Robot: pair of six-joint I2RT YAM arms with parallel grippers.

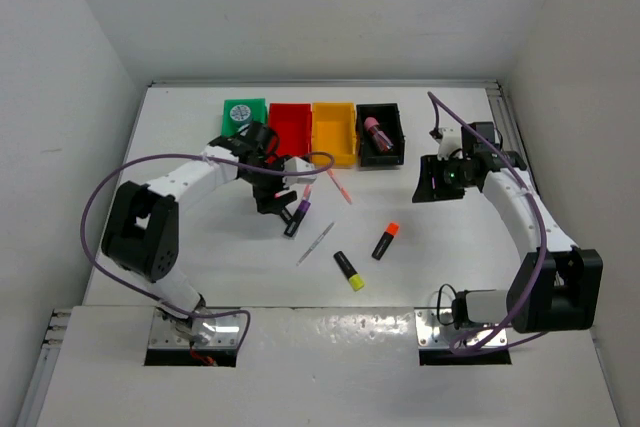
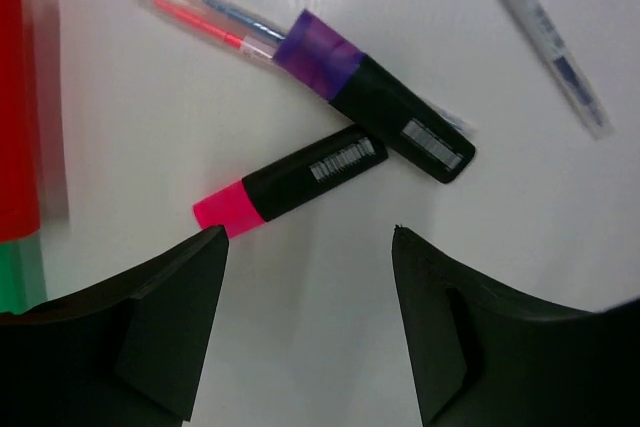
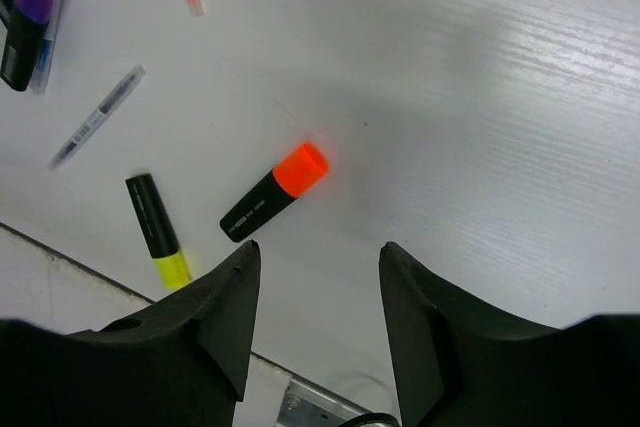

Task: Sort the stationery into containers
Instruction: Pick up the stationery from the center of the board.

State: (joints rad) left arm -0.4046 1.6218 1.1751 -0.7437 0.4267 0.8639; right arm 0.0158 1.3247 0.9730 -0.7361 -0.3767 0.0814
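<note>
Four bins stand in a row at the back: green (image 1: 243, 114), red (image 1: 290, 127), yellow-orange (image 1: 334, 132) and black (image 1: 381, 134). The black bin holds a pink tube (image 1: 377, 133). The green bin holds a round roll (image 1: 240, 115). My left gripper (image 1: 272, 197) is open and empty, just short of a pink-capped highlighter (image 2: 290, 182) on the table. A purple-capped highlighter (image 2: 375, 97) lies beside it, over thin pink and blue pens (image 2: 200, 22). My right gripper (image 1: 440, 182) is open and empty above the table, with an orange-capped highlighter (image 3: 273, 192) below it.
A yellow-capped highlighter (image 1: 349, 270) and a grey pen (image 1: 315, 244) lie mid-table. A pink pen (image 1: 338, 187) lies in front of the yellow-orange bin. White walls close in the table on the left, back and right.
</note>
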